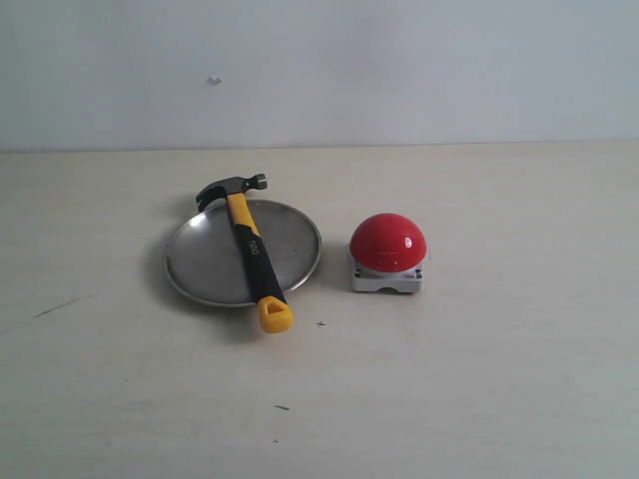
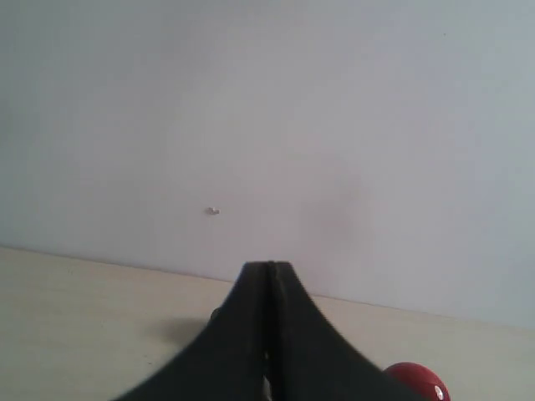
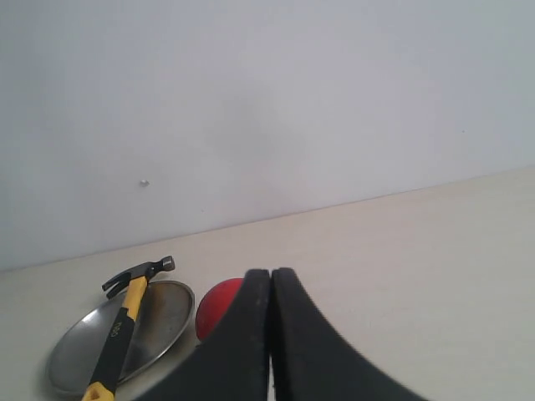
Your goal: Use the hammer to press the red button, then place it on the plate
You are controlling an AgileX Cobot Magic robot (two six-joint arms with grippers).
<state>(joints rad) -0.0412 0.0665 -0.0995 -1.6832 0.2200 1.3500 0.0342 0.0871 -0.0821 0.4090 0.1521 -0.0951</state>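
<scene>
The hammer [image 1: 251, 255] lies across the silver plate [image 1: 205, 261], its dark head past the far rim and its yellow looped end over the near rim. Right of the plate stands the red button [image 1: 387, 241] on its grey-white base. No gripper shows in the exterior view. My left gripper [image 2: 269, 269] is shut with nothing in it, held away from the objects; a bit of the red button [image 2: 422, 381] shows beside it. My right gripper [image 3: 270, 274] is shut and empty too, with the red button [image 3: 217, 306], the hammer [image 3: 125, 316] and the plate [image 3: 163, 317] beyond it.
A pale table [image 1: 479, 389] runs back to a plain white wall [image 1: 399, 70]. Small dark marks dot the table's near part.
</scene>
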